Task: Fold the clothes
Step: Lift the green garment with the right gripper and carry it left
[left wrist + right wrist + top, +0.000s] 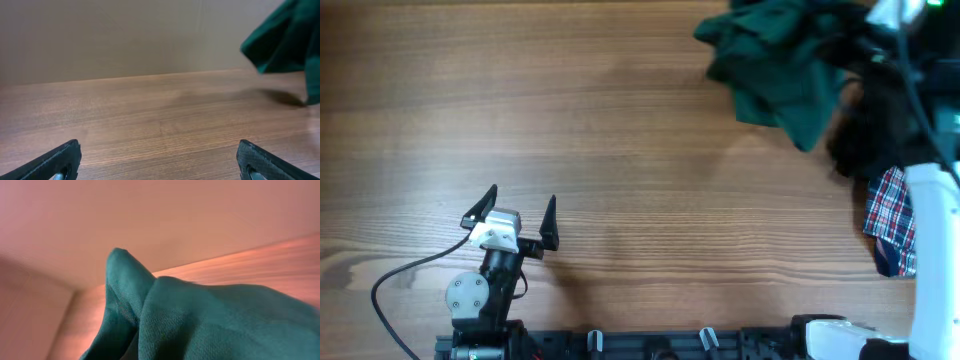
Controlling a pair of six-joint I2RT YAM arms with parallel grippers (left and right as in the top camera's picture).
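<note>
Nearest the robot, at 7 o'clock above the wooden table (640, 130), hovers the left gripper (522, 197). Its two black fingers (549, 216) are spread wide apart and hold nothing. A black cable (390, 285) curls out from the arm at its 8 o'clock. In the left wrist view the two finger tips stick up in the bottom corners, with bare wood between them.

A bit farther out, at 4 o'clock, a red, white and blue plaid cloth (892, 215) lies by the edge. The white right arm (932, 240) reaches over it. Just past the plaid cloth, at 2 o'clock, is a heap of black cloth (870, 135), and the two are touching.

Farthest away, at 1 o'clock, is the green shirt (775, 65). It is all bunched up. In the left wrist view it hangs at 2 o'clock, with a dark shadow (280, 95) on the wood under it. The right gripper (860, 28) is pinched shut on the green shirt. Its fingers are hidden, because green cloth fills the right wrist view, very close up. Behind it is a plain wall (150, 215).
</note>
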